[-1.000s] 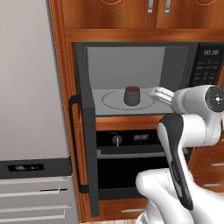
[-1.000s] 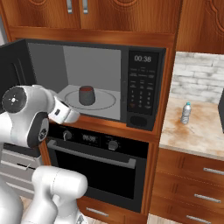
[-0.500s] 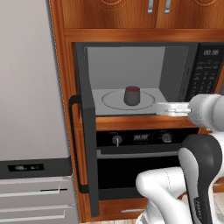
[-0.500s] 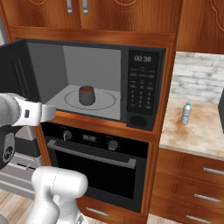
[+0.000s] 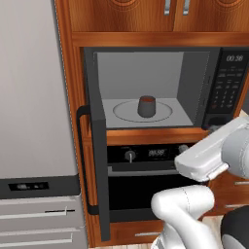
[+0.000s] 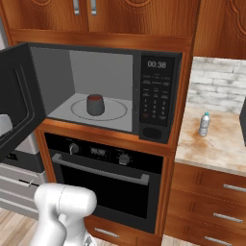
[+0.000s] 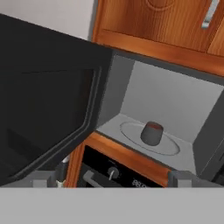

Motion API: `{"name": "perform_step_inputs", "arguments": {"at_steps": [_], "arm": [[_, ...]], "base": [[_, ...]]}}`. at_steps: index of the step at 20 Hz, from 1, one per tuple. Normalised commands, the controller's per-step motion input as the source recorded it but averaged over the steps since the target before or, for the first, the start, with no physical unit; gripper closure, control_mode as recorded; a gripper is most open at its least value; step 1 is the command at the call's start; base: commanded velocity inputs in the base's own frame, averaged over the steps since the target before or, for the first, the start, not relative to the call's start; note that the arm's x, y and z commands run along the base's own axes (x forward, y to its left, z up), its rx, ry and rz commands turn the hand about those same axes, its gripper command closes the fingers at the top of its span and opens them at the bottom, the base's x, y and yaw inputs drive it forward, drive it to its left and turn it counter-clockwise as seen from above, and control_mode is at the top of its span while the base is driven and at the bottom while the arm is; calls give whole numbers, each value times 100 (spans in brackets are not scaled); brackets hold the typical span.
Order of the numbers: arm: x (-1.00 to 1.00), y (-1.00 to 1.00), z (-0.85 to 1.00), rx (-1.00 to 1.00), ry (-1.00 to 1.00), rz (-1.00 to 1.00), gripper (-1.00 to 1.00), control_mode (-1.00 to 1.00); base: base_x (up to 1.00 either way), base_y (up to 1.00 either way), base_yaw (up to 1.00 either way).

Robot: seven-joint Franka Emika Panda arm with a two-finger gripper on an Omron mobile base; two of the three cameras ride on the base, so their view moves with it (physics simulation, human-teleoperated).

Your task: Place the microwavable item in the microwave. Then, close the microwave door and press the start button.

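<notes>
Item: mug (image 5: pixel 147 106), dark brown-maroon, upright on the round glass turntable (image 6: pixel 114 112), inside the microwave (image 6: pixel 158 98). First stage judged complete.

Item: microwave door (image 5: pixel 97 141), swung fully out to the left, vertical bar handle (image 5: pixel 82 160) facing outward.

Item: tool (image 7: pixel 113 178), released, jaws spread wide and grasping nothing; positioned outside the cavity, in front of the oven (image 6: pixel 108 180), the door's inner face close on its left in the hand view.

Step in hand, judged: closing the door. Advice: get behind the door's outer face near its free edge, push in a steady arc around the hinge, and keep clear of the cavity so the mug stays upright. Afterwards, the keypad (image 6: pixel 154 91).
</notes>
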Motion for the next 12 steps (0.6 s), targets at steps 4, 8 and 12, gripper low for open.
{"name": "perform_step_inputs", "arguments": {"at_steps": [4,8,12], "arm": [[-100,52,6,-37,-10,15,-100,-100],[-85,64,0,-37,-4,10,-100,-100],[-16,95,-16,-37,1,2,-100,-100]], "base": [[0,0,0],[0,0,0],[0,0,0]]}}
